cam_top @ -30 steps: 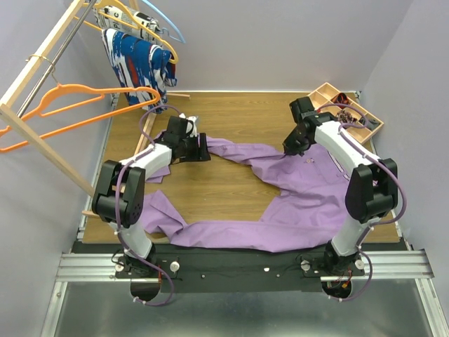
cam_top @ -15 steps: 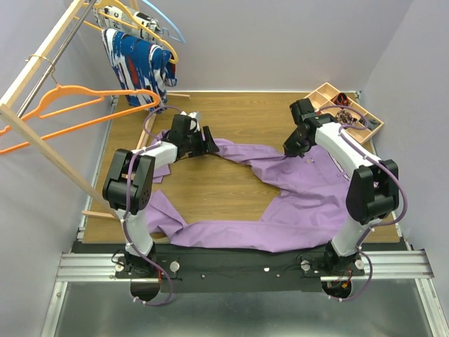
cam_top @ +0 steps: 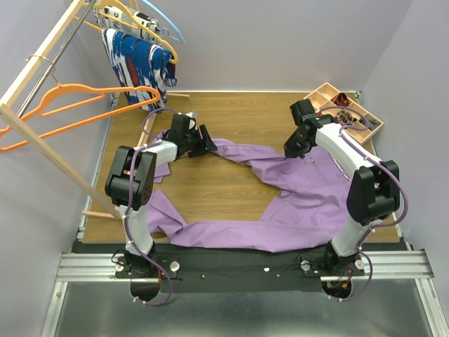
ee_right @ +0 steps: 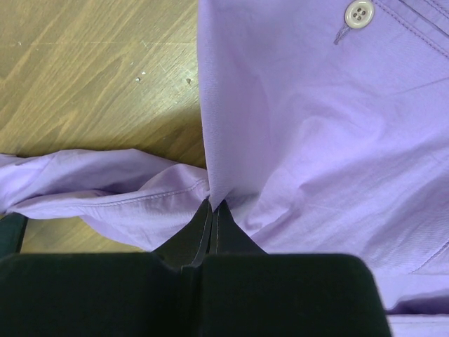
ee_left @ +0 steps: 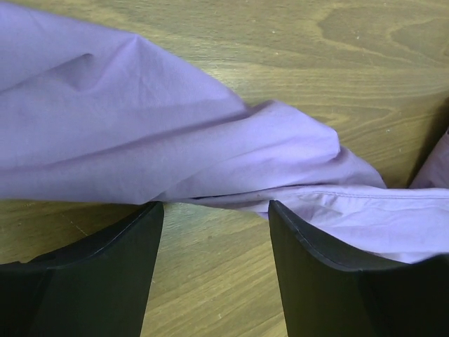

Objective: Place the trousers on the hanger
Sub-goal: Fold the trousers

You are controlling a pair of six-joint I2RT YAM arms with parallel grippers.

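Currently the trousers (cam_top: pixel 302 203) lie flat on the wooden table (cam_top: pixel 231 112), spread in an open loop. One leg runs along the table's near edge. The other leg reaches across toward the table's left far part. The waist section covers the table's right side.

Left gripper (cam_top: pixel 205 140): positioned low over the table's left far part, partway along the upper trouser leg. In the left wrist view the left gripper (ee_left: pixel 214 210) stands wide apart. Both black fingers (ee_left: pixel 105 267) are separated by bare wood. A rumpled fold of lilac cloth lies just past the fingertips and meets them at its edge. No cloth is clamped between the fingers.

Right gripper (cam_top: pixel 291 151): positioned over the table's right far part, on the waist section. In the right wrist view the right gripper (ee_right: pixel 212 205) is pressed fully together. A thin ridge of trouser fabric is pinched between the tips, and creases run out from that pinch. A small pale button (ee_right: pixel 358 12) sits on the cloth beyond the grip.

The bright orange hanger (cam_top: pixel 84 105) hangs on the wooden rack (cam_top: pixel 42 133) beyond the table's left edge, well apart from the trousers and from both grippers. A blue, white and red patterned garment (cam_top: pixel 137 60) hangs on the same rack, beyond the table's far left corner. A wooden compartment tray (cam_top: pixel 344 112) sits at the table's far right corner.
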